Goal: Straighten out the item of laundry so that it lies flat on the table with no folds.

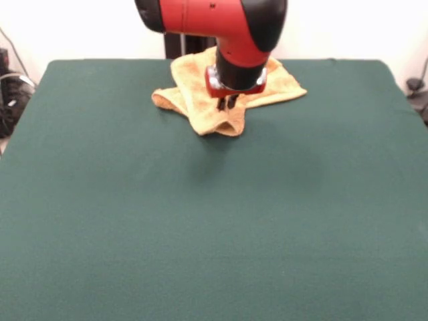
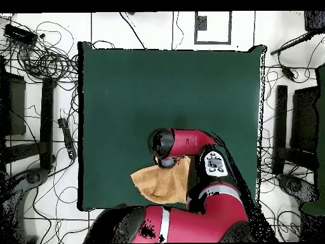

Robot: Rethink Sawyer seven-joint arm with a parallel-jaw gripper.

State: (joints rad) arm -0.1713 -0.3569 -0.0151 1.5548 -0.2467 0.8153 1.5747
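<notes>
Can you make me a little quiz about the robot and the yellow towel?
1. True or false: the small yellow-orange terry-cloth towel lies perfectly flat on the big dark green cloth-covered table.
2. Where is the red and black arm's gripper? A) right over the towel B) over bare table, far from the towel C) off the table's side.
3. Fill in: the towel sits close to the table's ___ edge in the front view.

Key: 1. False, it is bunched, with folds. 2. A. 3. Far.
</notes>
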